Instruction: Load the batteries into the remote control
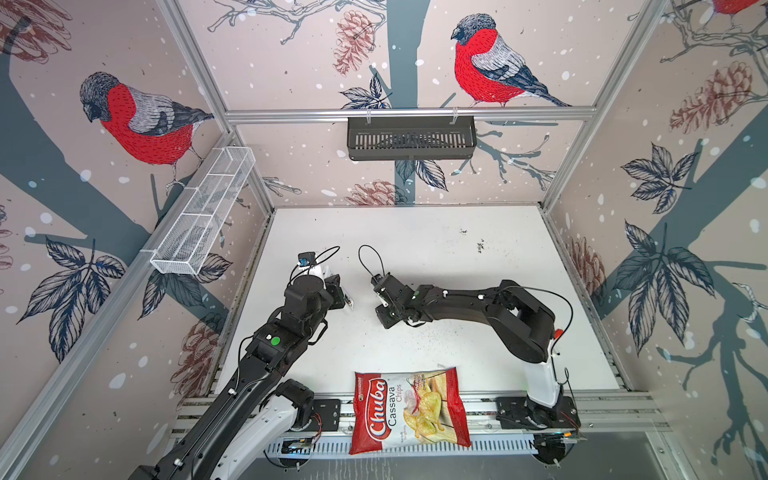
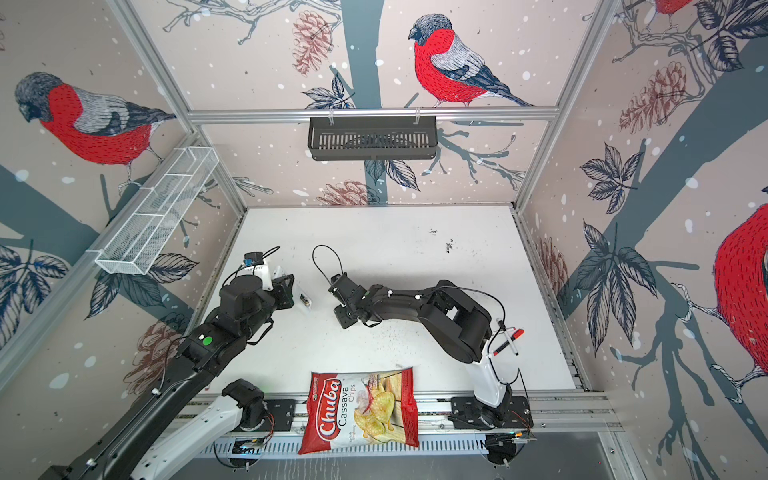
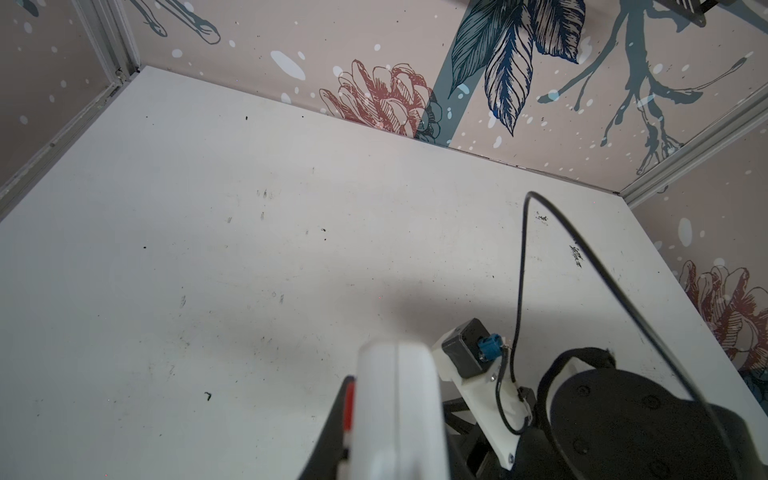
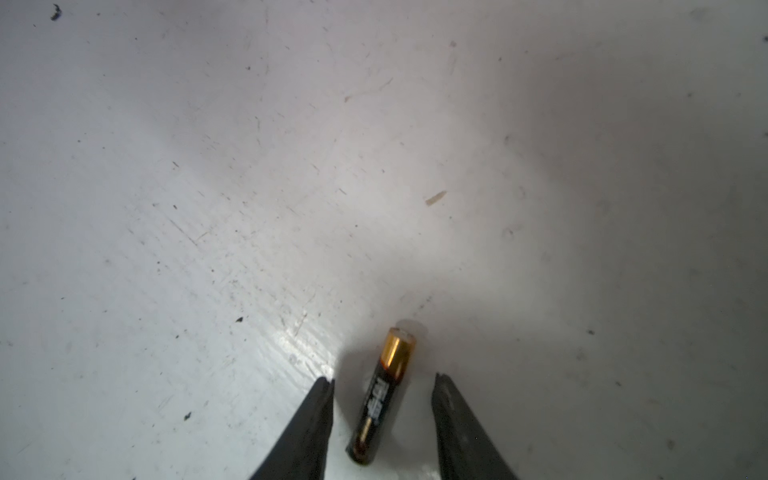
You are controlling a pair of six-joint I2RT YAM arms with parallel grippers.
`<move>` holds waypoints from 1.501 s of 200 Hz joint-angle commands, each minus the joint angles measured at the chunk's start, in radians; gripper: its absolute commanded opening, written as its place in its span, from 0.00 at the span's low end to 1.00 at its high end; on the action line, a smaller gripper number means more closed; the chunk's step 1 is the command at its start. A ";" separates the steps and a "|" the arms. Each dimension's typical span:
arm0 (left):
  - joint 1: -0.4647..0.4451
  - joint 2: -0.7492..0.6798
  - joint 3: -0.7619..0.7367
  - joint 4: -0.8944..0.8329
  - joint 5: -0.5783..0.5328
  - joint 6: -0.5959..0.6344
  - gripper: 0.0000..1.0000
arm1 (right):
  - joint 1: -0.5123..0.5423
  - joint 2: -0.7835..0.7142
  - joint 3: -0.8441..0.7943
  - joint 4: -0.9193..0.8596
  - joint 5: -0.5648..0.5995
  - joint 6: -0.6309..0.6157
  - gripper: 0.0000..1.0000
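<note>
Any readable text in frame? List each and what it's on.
"Chuba": chips bag, large white script on red.
"Cassava Chips": same bag, beside the brand name.
Small print on the bag: too small to read.
Label on the battery: blurred, unreadable.
Print on the remote control: none readable.

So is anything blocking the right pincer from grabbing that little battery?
Nothing visible. The battery lies bare on the white table, between the right pincer's open fingers, with a gap on each side.
</note>
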 commanded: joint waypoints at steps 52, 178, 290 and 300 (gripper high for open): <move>0.005 -0.024 -0.002 -0.003 0.032 0.012 0.00 | 0.025 0.056 0.068 -0.108 0.095 -0.022 0.32; 0.009 -0.007 -0.018 0.018 0.083 0.000 0.00 | 0.040 -0.007 -0.024 -0.050 0.088 -0.092 0.11; 0.071 0.026 -0.160 0.292 0.488 -0.121 0.00 | -0.050 -0.489 -0.458 0.450 -0.204 -0.218 0.11; 0.092 0.022 -0.190 0.348 0.549 -0.147 0.00 | -0.051 -0.518 -0.474 0.487 -0.234 -0.215 0.11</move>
